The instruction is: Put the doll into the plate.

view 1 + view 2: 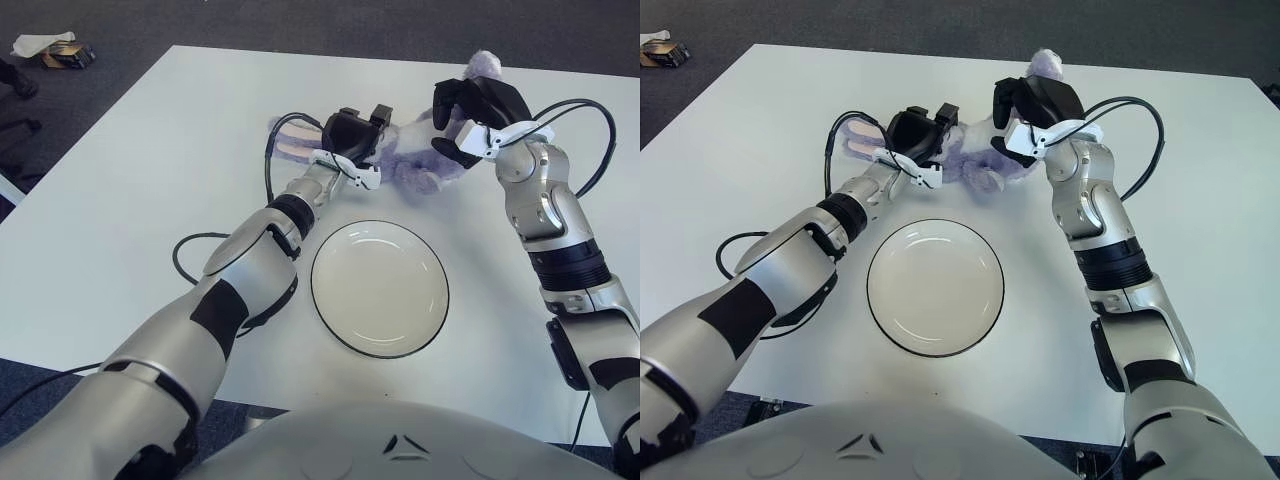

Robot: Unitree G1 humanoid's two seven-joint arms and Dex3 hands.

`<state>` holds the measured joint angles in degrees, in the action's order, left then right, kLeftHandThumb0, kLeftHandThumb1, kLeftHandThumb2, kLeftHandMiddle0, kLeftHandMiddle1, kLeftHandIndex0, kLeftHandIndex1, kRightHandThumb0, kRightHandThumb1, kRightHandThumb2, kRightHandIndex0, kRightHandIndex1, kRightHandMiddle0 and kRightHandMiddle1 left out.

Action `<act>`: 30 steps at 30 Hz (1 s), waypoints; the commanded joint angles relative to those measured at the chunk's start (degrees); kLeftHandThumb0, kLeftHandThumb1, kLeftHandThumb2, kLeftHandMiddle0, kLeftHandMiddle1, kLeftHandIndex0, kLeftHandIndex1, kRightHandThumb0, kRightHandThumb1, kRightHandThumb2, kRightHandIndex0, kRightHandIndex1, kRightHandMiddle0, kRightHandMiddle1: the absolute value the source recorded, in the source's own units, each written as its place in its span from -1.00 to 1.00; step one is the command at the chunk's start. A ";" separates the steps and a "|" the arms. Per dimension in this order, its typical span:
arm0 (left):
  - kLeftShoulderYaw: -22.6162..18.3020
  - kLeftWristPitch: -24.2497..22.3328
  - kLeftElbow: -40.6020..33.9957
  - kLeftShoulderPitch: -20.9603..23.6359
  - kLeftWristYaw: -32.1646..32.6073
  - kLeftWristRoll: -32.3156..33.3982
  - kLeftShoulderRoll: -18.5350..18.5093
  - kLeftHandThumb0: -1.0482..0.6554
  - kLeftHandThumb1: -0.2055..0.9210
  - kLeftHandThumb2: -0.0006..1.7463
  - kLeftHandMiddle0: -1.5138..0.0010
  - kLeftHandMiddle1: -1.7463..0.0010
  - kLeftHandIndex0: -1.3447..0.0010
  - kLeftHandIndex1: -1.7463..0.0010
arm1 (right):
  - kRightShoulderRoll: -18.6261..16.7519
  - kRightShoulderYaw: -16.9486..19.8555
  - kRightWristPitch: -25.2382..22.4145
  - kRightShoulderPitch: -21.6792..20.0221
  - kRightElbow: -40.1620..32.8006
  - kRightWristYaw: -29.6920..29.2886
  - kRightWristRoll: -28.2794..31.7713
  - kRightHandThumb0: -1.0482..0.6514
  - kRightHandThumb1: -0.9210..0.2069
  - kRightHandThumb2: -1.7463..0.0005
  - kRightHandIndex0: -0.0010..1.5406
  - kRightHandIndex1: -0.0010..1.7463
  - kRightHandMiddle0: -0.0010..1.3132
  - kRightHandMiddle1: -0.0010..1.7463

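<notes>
One doll [415, 160] far on one white table [120, 220], one plate [380, 288] near, two hands, and one small box [68, 55] far left.
</notes>
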<state>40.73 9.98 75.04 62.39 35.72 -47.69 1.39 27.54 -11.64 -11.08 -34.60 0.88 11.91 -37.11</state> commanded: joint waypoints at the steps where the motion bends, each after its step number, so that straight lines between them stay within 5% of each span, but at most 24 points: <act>1: -0.68 0.77 1.98 -2.52 -0.67 0.34 -3.05 0.23 -0.82 0.86 -0.42 -0.41 -0.16 -1.00 | 1.17 1.70 0.40 0.66 -0.02 0.24 1.10 -0.42 0.43 -0.79 0.71 1.00 0.19 1.00; 12: -8.18 6.78 -1.60 -0.33 -5.58 6.82 -10.20 0.23 -0.82 0.96 -0.31 -0.75 -0.06 -1.00 | 1.59 3.39 3.49 2.10 1.90 -0.94 3.86 -0.42 0.43 -0.80 0.72 1.00 0.19 1.00; 30: -13.59 8.35 -6.55 0.21 -1.85 9.94 -12.67 0.23 -0.83 0.97 -0.30 -0.75 -0.08 -1.00 | 2.40 2.73 6.23 1.56 3.51 -2.42 1.85 -0.44 0.48 -0.83 0.77 1.00 0.22 1.00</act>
<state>28.01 18.23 69.63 62.24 33.28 -38.46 -11.51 28.92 -8.66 -5.90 -32.82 3.91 10.52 -34.49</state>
